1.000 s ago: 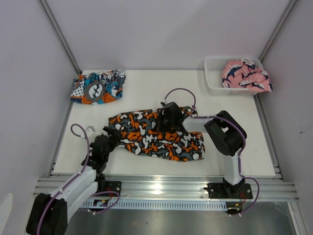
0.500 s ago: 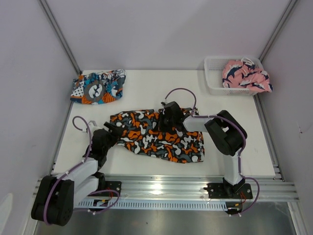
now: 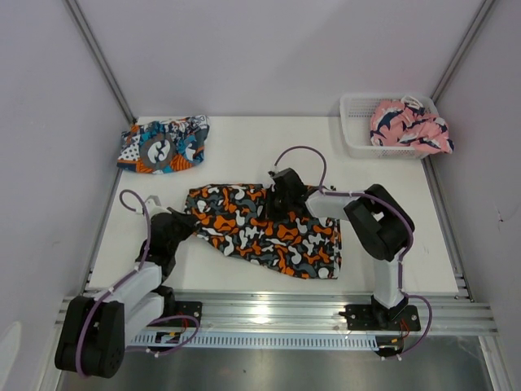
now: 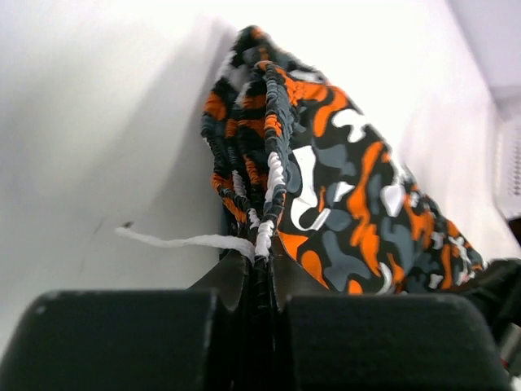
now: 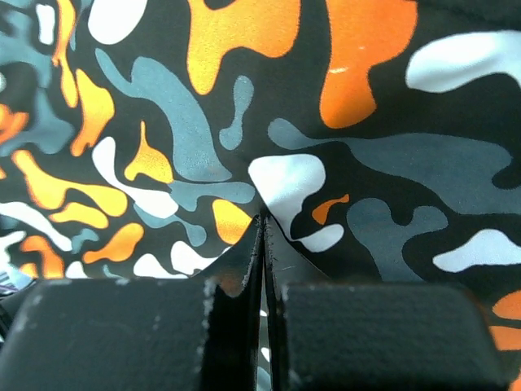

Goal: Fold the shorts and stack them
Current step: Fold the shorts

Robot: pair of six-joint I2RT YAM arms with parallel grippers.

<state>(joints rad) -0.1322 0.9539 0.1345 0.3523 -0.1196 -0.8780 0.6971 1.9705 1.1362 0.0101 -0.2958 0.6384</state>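
While your left fingers (image 4: 234, 277) pinch shut on the gathered waistband (image 4: 260, 163) and your right fingers (image 5: 244, 261) are shut at the cloth's middle, lift the blotched shorts (image 3: 269, 232), lying mid counter (image 3: 244, 155), evenly. Keep them taut!

The camo shorts (image 3: 269, 232) are thin printed cloth, smooth with a faint sheen. Their waistband (image 4: 252, 138) is gathered and ribbed, and its white cord (image 4: 179, 241) is fuzzy. The teal shorts (image 3: 163, 145) beyond them are crumpled printed cloth. The surface (image 3: 244, 147) beneath is smooth, matt white. The left tool (image 4: 259, 265) and right tool (image 5: 263, 236) look like matt black plastic. The basket (image 3: 354, 138), far right of the camo shorts, is white plastic mesh. The rail (image 3: 269, 309) on their near side is shiny brushed metal.
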